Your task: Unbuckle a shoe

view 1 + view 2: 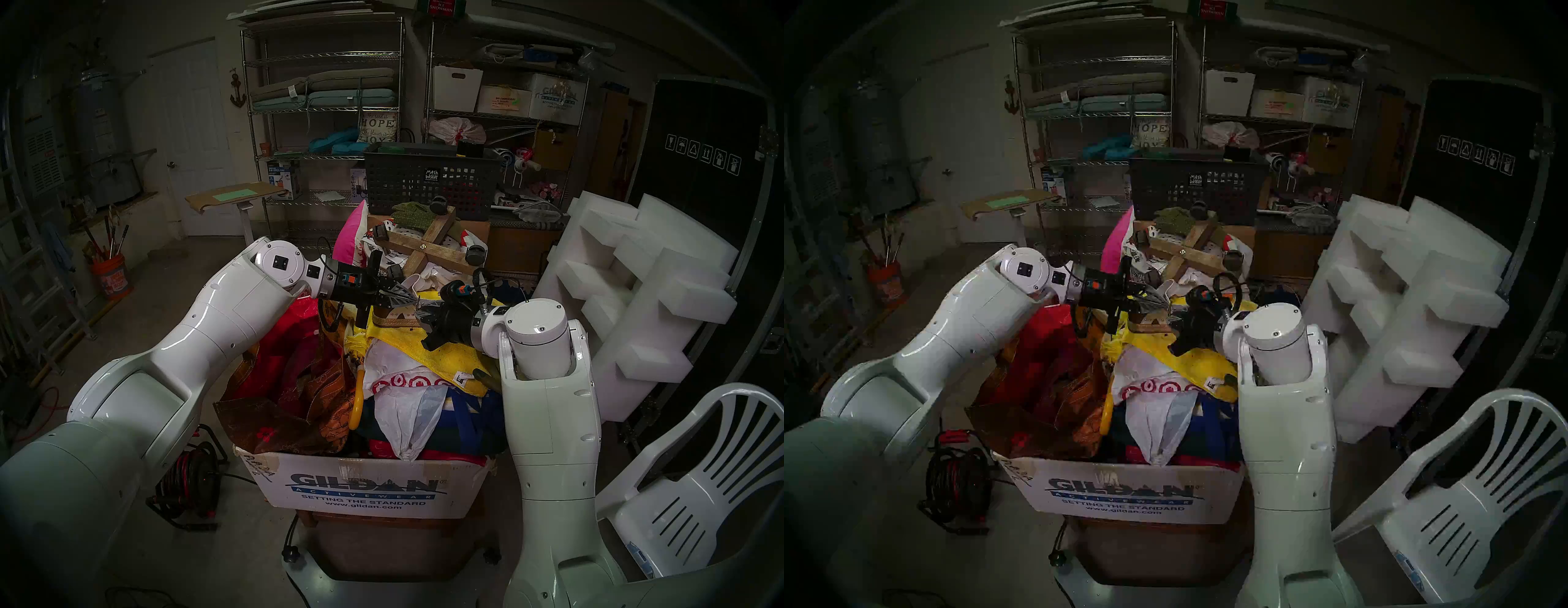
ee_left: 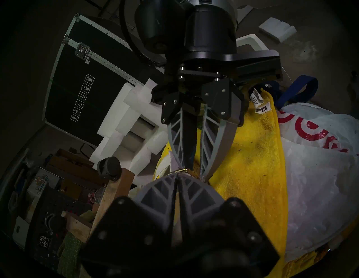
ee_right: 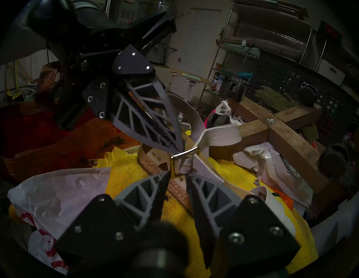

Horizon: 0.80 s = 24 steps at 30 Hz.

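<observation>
The shoe (image 3: 155, 167), a cream-white sandal with a woven jute sole, lies on a yellow towel (image 3: 128, 174) on top of a heaped box. Its gold buckle (image 3: 184, 161) stands raised, and the holed strap end (image 3: 219, 134) bends away to the right. My left gripper (image 3: 180, 149) comes in from the upper left and is shut on the strap right at the buckle. My right gripper (image 3: 178, 174) faces it from below, its jaws a little apart on either side of the buckle's lower edge. In the head view the left gripper (image 1: 413, 300) and right gripper (image 1: 420, 316) meet tip to tip above the shoe (image 1: 396, 322).
A wooden cross with caster wheels (image 1: 437, 246) and green gloves (image 3: 275, 99) lie just behind the shoe, before a dark basket (image 1: 428, 182). The Gildan box (image 1: 373, 484) holds bags and cloth. White foam blocks (image 1: 636, 276) and a plastic chair (image 1: 700, 488) stand to the right.
</observation>
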Each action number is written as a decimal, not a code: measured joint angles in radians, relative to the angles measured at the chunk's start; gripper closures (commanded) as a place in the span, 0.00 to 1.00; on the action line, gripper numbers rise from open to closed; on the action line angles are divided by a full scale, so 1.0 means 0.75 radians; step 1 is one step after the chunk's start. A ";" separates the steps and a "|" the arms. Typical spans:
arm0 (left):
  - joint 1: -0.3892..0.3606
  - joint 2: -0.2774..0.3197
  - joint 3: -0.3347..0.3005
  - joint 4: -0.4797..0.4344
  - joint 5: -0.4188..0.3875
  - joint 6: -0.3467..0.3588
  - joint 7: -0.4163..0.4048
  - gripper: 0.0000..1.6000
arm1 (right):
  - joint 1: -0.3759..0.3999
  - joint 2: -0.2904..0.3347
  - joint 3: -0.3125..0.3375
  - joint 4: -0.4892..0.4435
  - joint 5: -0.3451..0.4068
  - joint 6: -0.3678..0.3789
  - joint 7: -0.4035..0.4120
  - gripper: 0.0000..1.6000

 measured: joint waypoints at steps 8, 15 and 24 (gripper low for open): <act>0.004 0.006 -0.004 -0.010 -0.003 0.001 0.000 0.77 | 0.000 -0.002 -0.002 -0.002 0.000 0.000 -0.001 0.73; 0.013 0.025 -0.008 -0.031 -0.007 0.007 0.000 0.76 | -0.003 -0.003 -0.003 -0.008 0.000 -0.001 -0.004 0.92; 0.024 0.043 -0.012 -0.057 -0.011 0.020 0.000 0.76 | -0.008 -0.003 -0.008 -0.021 -0.001 0.000 -0.005 1.00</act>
